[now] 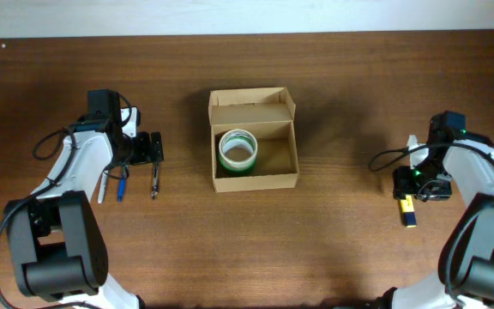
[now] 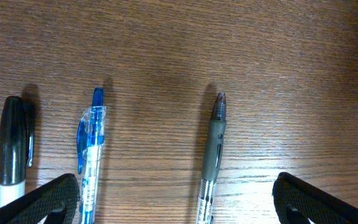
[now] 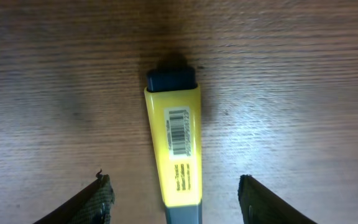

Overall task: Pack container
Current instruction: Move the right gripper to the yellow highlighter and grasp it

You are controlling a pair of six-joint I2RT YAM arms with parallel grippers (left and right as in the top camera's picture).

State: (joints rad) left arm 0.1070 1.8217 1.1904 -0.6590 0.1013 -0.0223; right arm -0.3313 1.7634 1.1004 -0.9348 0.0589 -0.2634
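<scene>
The container (image 1: 256, 181) sits in the middle of the table (image 1: 350, 249), open, its flap lid (image 1: 251, 97) folded back on the far side. A green-and-white tape roll (image 1: 237, 150) lies flat inside, against the left wall, with bare floor to its right.

Left of the box and well apart from it, three pens lie side by side: a black marker (image 2: 11, 143), a blue pen (image 2: 91, 155) and a grey pen (image 2: 215, 143). The left fingers (image 2: 48, 202) stand fully spread above them and hold nothing; the blue and grey pens both fall within their span.

Far to the right, the right fingers (image 3: 95, 202) are partly open on either side of a yellow marker (image 3: 178, 155) with a dark cap. There is a gap on each side, so nothing is gripped.

The step in hand looks like picking up the next item to pack. The right arm seems closest: it would need to lower, close on the yellow barrel, then carry it left to the box.

The yellow marker bears a barcode label (image 3: 179, 132); the small print beneath is too fine to read. The box shows no markings.
</scene>
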